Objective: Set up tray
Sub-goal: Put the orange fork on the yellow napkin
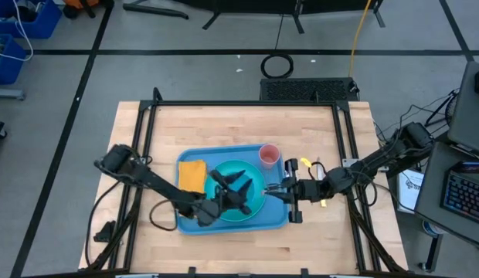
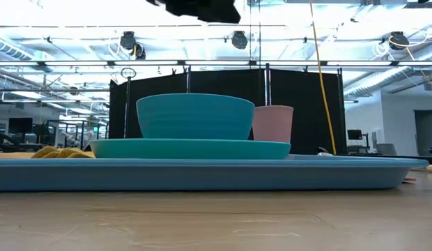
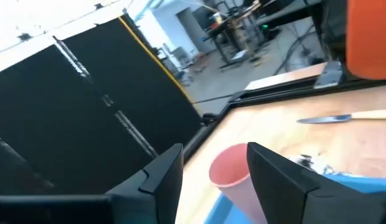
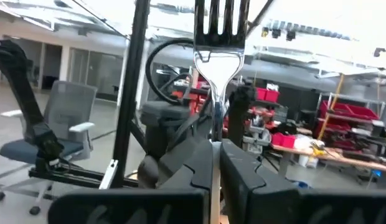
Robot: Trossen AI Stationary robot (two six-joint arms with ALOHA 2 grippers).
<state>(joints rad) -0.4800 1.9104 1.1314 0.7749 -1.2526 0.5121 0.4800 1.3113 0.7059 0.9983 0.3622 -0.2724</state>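
The light-blue tray [image 1: 195, 220] lies on the table's middle. On it are an orange napkin [image 1: 192, 175], a teal plate [image 2: 188, 148] with a teal bowl [image 2: 195, 115] standing on it, and a pink cup [image 1: 270, 155] at the far right corner. My left gripper [image 1: 236, 185] hangs open and empty above the bowl. In the left wrist view the cup [image 3: 233, 174] shows between its fingers, farther off. My right gripper [image 1: 286, 188] is at the tray's right rim, shut on a metal fork [image 4: 221, 25]. My right gripper pinches the fork's handle [image 4: 215, 127] between its two fingers. The fingers come about level from the table's right side and lie along the handle. The neck and tines stick out beyond the fingertips toward the tray, and the fork is lifted clear.
A knife [image 3: 342, 116] with a light handle lies on the bare wood right of the tray, beyond the cup. A black frame runs along the table's left, far and right edges. There is free wood near the front edge.
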